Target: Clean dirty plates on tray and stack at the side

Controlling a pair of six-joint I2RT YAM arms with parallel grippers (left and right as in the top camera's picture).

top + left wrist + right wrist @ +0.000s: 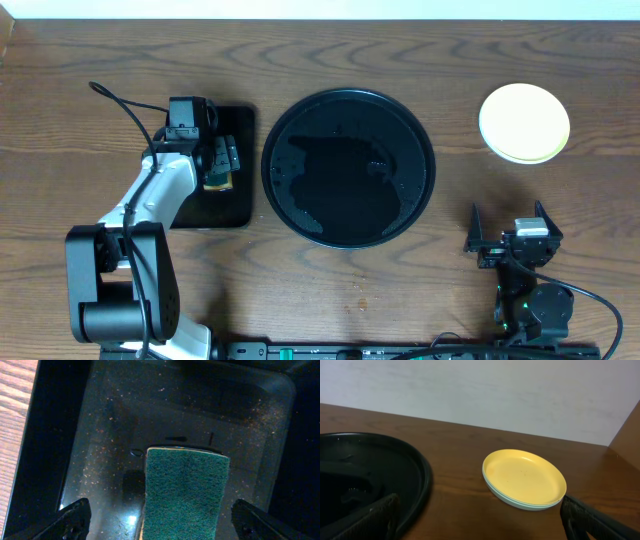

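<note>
Plates point(524, 122) stacked 3 o'clock of tray point(348, 167). L gripper point(162, 516) wide over sponge point(185, 485), R gripper point(480, 515) wide, empty. Lift your L straight up.

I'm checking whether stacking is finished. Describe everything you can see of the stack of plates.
The stack of plates sits upright on the wooden table, to the right of the round black tray and apart from it. The top plate is pale yellow, round, shallow and plastic-looking, with faint specks inside. A mint-green rim shows beneath it, neatly nested. Nothing but the table touches the stack.
</note>
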